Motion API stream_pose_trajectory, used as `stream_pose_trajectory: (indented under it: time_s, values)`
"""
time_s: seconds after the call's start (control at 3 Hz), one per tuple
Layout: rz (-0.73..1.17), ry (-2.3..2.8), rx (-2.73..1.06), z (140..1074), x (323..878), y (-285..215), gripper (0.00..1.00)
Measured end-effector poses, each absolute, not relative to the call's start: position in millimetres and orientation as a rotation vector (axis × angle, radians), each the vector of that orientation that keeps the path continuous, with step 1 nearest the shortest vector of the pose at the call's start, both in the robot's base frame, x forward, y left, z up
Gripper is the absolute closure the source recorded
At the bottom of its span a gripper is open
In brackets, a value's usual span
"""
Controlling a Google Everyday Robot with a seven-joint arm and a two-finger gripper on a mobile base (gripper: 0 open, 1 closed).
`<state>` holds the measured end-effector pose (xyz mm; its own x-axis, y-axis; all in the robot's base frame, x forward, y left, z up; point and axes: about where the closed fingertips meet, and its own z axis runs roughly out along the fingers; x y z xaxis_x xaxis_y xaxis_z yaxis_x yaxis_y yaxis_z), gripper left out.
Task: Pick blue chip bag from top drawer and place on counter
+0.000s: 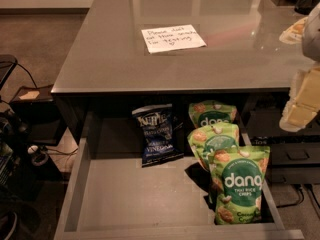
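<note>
The top drawer [140, 194] stands pulled out below the near edge of the glossy grey surface [115, 59]. The blue Kettle chip bag [156, 134] lies at the far end of the drawer, a little left of its middle, with its top edge reaching into the shadow under the surface and its label facing up. Just to its right are three green dang rice-chip bags in a row running from far to near. The far dang bag [212, 113] is partly tucked beneath the surface, the middle dang bag [212, 141] overlaps it, and the near dang bag [237, 184] stands almost against the drawer's right wall. The left and near parts of the drawer floor are bare.

On the surface, toward its far middle, lies a white handwritten note [172, 38].

The pale claw [299, 116] hangs at the right edge of the view, to the right of the drawer and well apart from the blue bag. It is spread wide.
</note>
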<state>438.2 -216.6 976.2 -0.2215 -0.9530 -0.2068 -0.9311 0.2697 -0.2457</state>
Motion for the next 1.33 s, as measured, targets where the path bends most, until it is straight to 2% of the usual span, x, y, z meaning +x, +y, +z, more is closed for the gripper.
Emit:
stream_pose_trajectory:
  time_s: [0.67, 1.33]
  values:
    - [-0.068, 2.214, -1.695, 964, 436, -209, 0.00]
    - [0.070, 2.163, -1.649, 890, 438, -161, 0.00]
